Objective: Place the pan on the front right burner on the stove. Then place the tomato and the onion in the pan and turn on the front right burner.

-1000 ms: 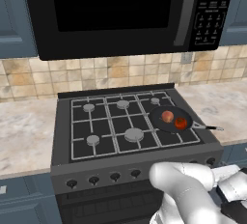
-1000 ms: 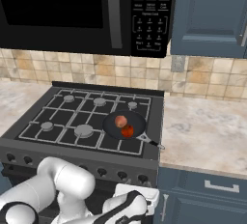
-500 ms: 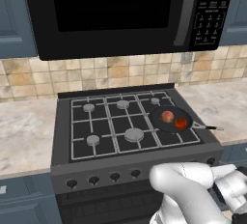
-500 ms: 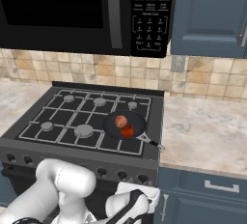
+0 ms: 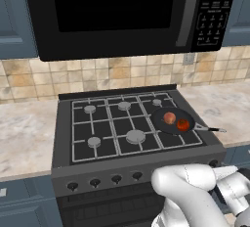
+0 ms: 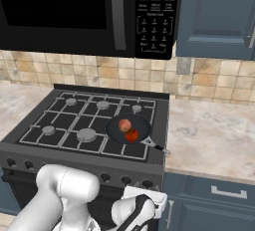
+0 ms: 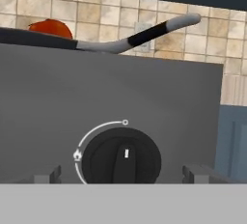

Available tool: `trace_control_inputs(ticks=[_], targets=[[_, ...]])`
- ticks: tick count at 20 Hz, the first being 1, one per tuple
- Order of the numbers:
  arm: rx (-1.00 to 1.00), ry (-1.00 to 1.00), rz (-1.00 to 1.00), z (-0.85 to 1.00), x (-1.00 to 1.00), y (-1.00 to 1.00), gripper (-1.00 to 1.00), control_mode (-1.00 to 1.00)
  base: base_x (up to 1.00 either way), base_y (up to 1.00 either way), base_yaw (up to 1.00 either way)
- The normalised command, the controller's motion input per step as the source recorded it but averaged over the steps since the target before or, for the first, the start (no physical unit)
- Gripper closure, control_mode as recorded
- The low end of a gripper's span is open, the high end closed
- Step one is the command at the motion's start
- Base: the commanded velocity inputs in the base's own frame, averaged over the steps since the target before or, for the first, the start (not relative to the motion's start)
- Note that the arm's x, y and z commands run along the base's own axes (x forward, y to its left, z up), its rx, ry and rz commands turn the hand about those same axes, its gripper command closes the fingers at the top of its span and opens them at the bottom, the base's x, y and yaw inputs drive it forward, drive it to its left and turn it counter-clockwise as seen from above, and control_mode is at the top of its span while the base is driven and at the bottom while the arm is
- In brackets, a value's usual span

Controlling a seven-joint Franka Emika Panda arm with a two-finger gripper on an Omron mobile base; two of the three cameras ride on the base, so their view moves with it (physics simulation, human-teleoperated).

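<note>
Gripper (image 7: 120, 175) spread wide, nothing held, before black knob (image 7: 120, 161) with white pointer mark

Base pair flanking stove (image 5: 63, 138) — hand close-up

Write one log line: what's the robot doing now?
pan: on stove | tomato, onion: inside | gripper: open, facing knob
</note>
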Motion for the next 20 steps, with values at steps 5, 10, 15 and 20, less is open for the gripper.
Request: trace_control_inputs(ticks=[5,10,15,20], targets=[[0.0,0.0,-0.03,-0.04,0.1,0.0,1.0,-1.0,0.0,0.0,0.0],[0.0,-0.01,-0.03,0.0,0.05,0.0,1.0,-1.0,0.0,0.0,0.0],[-0.04,-0.03,0.0,0.0,0.02,0.0,1.0,-1.0,0.0,0.0,0.0],[-0.01,-0.04,0.0,0.06,0.0,-0.13,1.0,-1.0,0.0,0.0,0.0]])
